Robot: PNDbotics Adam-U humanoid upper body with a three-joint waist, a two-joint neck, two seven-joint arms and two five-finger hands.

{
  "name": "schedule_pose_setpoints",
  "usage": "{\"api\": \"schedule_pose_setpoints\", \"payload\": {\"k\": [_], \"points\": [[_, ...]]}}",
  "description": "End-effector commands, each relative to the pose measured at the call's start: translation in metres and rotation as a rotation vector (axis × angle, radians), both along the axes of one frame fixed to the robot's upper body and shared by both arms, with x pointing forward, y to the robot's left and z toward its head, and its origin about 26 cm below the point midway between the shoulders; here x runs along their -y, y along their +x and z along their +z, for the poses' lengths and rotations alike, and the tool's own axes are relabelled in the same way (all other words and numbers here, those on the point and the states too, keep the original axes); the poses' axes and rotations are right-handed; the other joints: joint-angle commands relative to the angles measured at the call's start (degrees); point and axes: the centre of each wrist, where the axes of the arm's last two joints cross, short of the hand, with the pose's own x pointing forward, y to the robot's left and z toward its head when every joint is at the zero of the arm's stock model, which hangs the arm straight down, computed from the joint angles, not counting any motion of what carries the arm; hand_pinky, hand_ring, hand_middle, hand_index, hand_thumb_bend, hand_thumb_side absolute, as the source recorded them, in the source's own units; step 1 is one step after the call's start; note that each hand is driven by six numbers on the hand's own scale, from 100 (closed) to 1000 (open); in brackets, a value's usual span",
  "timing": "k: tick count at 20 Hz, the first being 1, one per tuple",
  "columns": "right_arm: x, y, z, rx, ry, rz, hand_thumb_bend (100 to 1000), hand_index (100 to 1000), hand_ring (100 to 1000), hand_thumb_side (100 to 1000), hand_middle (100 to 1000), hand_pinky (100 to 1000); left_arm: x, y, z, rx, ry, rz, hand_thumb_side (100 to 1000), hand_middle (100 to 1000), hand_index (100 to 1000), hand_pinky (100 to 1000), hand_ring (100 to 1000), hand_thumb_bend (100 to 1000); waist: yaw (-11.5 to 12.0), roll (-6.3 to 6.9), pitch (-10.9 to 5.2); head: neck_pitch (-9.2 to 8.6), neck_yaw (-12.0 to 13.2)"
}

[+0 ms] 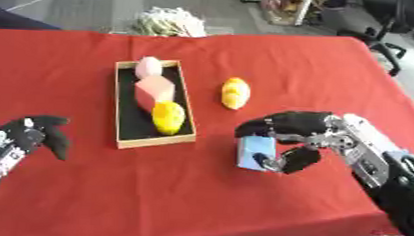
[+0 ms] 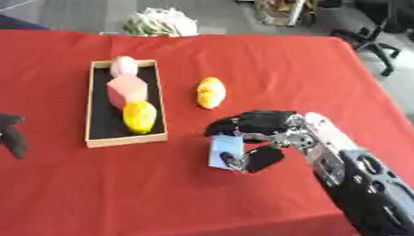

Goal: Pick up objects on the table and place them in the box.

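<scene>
A red cloth-covered tabletop point(image 1: 84, 194) is filling most of the frame. Left of centre, a shallow wooden box with a black lining point(image 1: 124, 111) is holding a pale pink rounded piece point(image 1: 148, 66), a pink faceted block point(image 1: 154, 91) and a yellow bumpy lump point(image 1: 168, 117). At centre right, the robot's right hand point(image 1: 302, 131) is curling its fingers over and its thumb under a small light-blue cube point(image 1: 254, 151), which is sitting on the cloth or barely off it, well apart from the box. At the lower left edge, the left hand point(image 1: 30, 135) is resting idle, fingers relaxed and grasping nothing. Just right of the box, a yellow oval fruit-like object point(image 1: 235, 92) is still waiting. The cube looks pinched near its edge, so it may be twisting out during the lift, or catching the box rim on the way over.
</scene>
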Motion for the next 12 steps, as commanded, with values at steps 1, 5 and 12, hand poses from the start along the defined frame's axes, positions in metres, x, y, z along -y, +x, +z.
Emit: {"api": "schedule_pose_setpoints", "payload": {"k": [1,5,12], "points": [[0.005,0.002,0.006,-0.028,-0.251,0.258,100,1000,808,464,931,793,0.002,-0.001,0.006,0.021,-0.001,-0.015,886,576,850,695,548,100,0.02,-0.31,-1.29,-0.20,-0.20],[0.010,0.002,0.012,-0.003,-0.233,0.251,100,1000,678,308,904,754,0.001,-0.001,0.006,0.022,-0.003,-0.013,883,576,850,695,550,100,-0.09,-0.25,-1.36,-0.20,-0.33],[0.028,0.014,0.064,0.120,-0.126,0.188,100,1000,617,311,881,751,0.003,0.000,0.009,0.037,-0.017,-0.016,854,576,850,694,549,100,0.23,-0.04,-1.52,-0.20,-0.32]]}}
